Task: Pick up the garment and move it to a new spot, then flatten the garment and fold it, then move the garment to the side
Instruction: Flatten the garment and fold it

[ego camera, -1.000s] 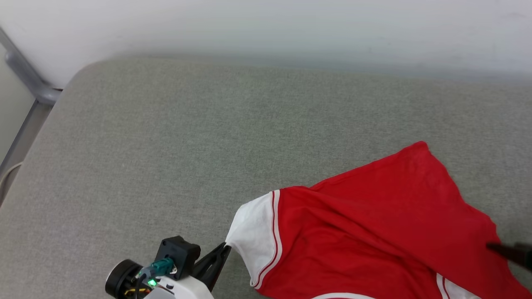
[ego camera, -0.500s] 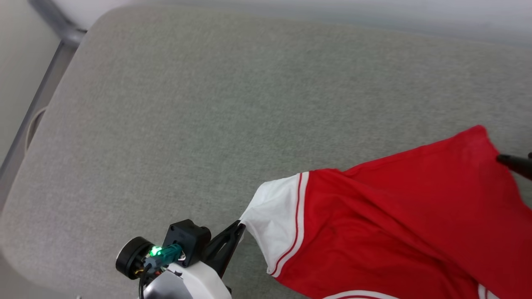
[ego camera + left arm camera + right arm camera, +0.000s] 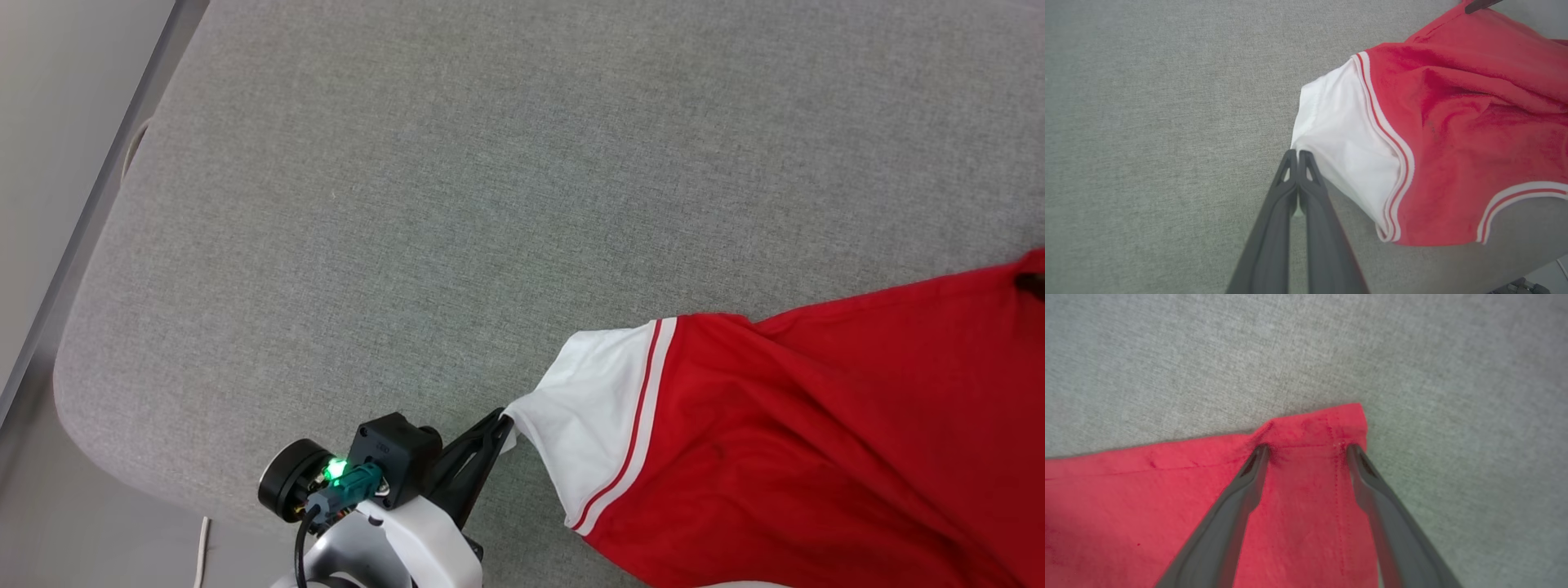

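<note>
The red garment (image 3: 816,433) lies rumpled on the grey cushioned surface (image 3: 457,204), its lettering hidden. A white sleeve (image 3: 600,408) with red-white trim points left. My left gripper (image 3: 500,426) is shut on that sleeve's tip; in the left wrist view the gripper (image 3: 1295,154) pinches the sleeve (image 3: 1343,147) at its corner. My right gripper (image 3: 1306,449) stands open, fingertips (image 3: 1260,451) resting on the garment's red hem corner (image 3: 1310,428). That gripper's dark tip (image 3: 1033,282) shows at the head view's right edge.
The cushion's rounded left edge (image 3: 90,286) drops to a pale floor (image 3: 57,122) with a grey rail (image 3: 131,122). A thin white cable (image 3: 200,555) lies by the near edge. Wide bare cushion stretches left of and beyond the garment.
The head camera has swung, shifting the whole picture. My right gripper has travelled from the garment's near right side up to its far hem corner. The left gripper keeps hold of the sleeve.
</note>
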You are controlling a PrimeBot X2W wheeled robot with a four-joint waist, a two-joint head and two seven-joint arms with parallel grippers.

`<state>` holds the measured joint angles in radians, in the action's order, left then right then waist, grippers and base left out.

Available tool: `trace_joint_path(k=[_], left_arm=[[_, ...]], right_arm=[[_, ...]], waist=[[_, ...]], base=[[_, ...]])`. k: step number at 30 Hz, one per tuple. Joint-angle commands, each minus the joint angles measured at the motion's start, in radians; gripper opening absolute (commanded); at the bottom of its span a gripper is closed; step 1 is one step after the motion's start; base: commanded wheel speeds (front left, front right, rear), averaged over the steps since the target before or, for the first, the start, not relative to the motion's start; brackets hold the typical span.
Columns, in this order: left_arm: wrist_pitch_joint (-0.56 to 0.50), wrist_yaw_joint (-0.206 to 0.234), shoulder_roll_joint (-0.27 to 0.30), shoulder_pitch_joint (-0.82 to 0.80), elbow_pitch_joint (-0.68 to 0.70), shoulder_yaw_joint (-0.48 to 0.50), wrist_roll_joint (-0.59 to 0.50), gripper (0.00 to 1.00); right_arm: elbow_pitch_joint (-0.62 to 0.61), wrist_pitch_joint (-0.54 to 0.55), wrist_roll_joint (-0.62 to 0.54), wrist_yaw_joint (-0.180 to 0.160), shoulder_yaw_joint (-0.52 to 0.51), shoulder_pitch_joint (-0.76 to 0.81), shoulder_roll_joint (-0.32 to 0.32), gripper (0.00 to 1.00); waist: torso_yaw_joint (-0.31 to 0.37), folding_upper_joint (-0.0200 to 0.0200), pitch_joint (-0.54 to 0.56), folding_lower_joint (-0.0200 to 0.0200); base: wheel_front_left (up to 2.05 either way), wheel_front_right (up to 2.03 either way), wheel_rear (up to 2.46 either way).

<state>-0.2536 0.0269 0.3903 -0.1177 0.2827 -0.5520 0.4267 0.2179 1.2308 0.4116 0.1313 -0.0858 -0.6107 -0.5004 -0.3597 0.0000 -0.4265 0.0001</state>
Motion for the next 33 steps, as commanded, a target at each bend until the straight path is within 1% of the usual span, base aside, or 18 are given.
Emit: trace_joint_path(k=[1, 5, 8, 9, 10, 11, 13, 18, 21, 28, 33], left_arm=[[0.005, 0.0, -0.006, -0.013, -0.003, -0.001, 0.002, 0.0], [0.012, 0.003, -0.008, -0.016, -0.004, 0.008, 0.015, 0.0], [0.016, 0.004, -0.002, -0.023, -0.002, 0.012, 0.013, 0.0], [0.017, 0.003, -0.002, -0.025, -0.001, 0.012, 0.013, 0.0], [0.018, 0.003, -0.001, -0.026, -0.002, 0.011, 0.013, 0.0], [0.02, 0.004, 0.0, -0.027, -0.005, 0.011, 0.012, 0.0], [0.021, 0.005, 0.001, -0.026, -0.007, 0.011, 0.013, 0.0], [0.023, 0.007, 0.006, -0.022, -0.016, 0.013, 0.017, 0.0], [0.028, 0.009, 0.01, -0.023, -0.019, 0.017, 0.018, 0.0], [0.033, 0.019, 0.029, -0.03, -0.013, 0.039, 0.019, 0.0], [0.027, 0.028, 0.051, -0.035, 0.0, 0.062, 0.019, 0.0]], right_arm=[[0.019, -0.008, -0.004, -0.001, 0.014, 0.008, 0.002, 1.0], [0.051, -0.003, 0.007, -0.001, 0.048, 0.035, 0.003, 1.0], [0.072, 0.007, 0.021, -0.001, 0.082, 0.074, 0.018, 1.0], [0.079, 0.014, 0.025, -0.001, 0.086, 0.083, 0.023, 0.5], [0.084, 0.021, 0.032, -0.001, 0.09, 0.095, 0.028, 0.05], [0.079, -0.01, 0.037, -0.001, 0.094, 0.107, 0.014, 0.0], [0.078, -0.03, 0.041, -0.001, 0.088, 0.103, 0.011, 0.0], [0.072, -0.149, 0.07, -0.001, 0.086, 0.054, 0.015, 0.0], [0.074, -0.219, 0.076, -0.001, 0.096, 0.026, 0.007, 0.0], [0.08, -0.384, 0.111, -0.001, 0.098, -0.018, -0.001, 0.0], [0.081, -0.48, 0.137, -0.001, 0.107, -0.03, -0.018, 0.0]], waist=[[-0.004, 0.0, -0.004, -0.0001], [-0.007, 0.0, -0.011, -0.0001], [-0.008, 0.0, -0.015, -0.0001], [-0.008, 0.0, -0.015, -0.0001], [-0.009, 0.0, -0.015, -0.0001], [-0.009, 0.0, -0.013, -0.0001], [-0.008, 0.0, -0.01, -0.0001], [0.005, 0.0, 0.019, -0.0001], [0.019, 0.0, 0.044, -0.0001], [0.059, 0.0, 0.124, -0.0001], [0.094, 0.0, 0.2, -0.0001]], base=[[0.0, 0.0, 0.0], [0.0, 0.0, 0.0], [0.0, 0.0, 0.0], [0.0, 0.0, 0.0], [0.0, 0.0, 0.0], [0.0, 0.0, 0.0], [0.0, 0.0, 0.0], [0.0, 0.0, 0.0], [0.0, 0.0, 0.0], [0.0, 0.0, 0.0], [0.0, 0.0, 0.0]])
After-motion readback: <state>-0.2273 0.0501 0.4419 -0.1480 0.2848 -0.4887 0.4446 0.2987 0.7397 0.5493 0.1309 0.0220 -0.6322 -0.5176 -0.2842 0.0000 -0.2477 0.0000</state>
